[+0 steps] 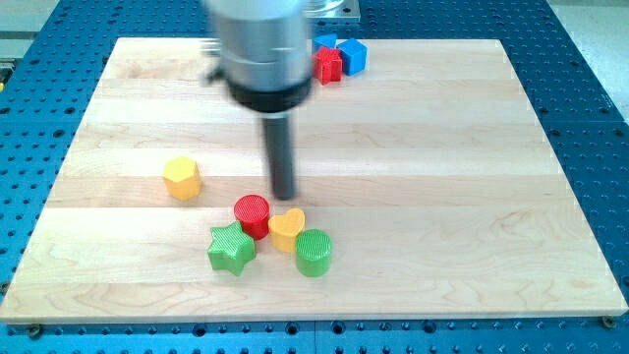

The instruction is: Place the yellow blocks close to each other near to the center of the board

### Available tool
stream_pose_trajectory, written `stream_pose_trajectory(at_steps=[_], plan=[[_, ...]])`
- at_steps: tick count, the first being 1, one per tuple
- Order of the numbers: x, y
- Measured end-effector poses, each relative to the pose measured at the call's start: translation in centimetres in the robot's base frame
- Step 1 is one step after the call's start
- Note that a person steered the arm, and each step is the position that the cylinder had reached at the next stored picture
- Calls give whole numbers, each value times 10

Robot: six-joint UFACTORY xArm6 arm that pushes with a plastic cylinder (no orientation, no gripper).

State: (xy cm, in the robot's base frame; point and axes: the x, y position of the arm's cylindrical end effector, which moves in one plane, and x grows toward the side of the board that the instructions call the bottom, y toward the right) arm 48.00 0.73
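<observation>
Red cylinder [252,213] touching green star [232,248] at its 7 o'clock. Green cylinder [314,252] at 4 o'clock. Red block [329,65] and two blue blocks [353,55] [325,42] clustered, board's 12 o'clock edge.

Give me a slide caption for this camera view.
My tip stands just above the yellow heart, yellow hexagon apart.

- Yellow blocks: two — a yellow hexagonal block [182,178] and a yellow heart-shaped block [287,229].
- Red blocks: two — a red cylinder [252,213] and a red block [329,65] whose shape is unclear.
- Green blocks: two — a green star block [232,249] and a green cylinder [314,253].
- Blue blocks: two — a blue cube [354,55] and a blue block [324,42], mostly hidden.
- Wooden board [442,177]: one.
- Rod: one, with my tip [283,196].
</observation>
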Motion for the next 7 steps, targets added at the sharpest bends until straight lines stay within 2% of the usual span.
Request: stream_pose_trajectory(at_steps=[1, 2, 3, 4, 5, 6, 7], plan=[[43, 95], [113, 48], [116, -14], [89, -57], [52, -58], [16, -14], [2, -3]])
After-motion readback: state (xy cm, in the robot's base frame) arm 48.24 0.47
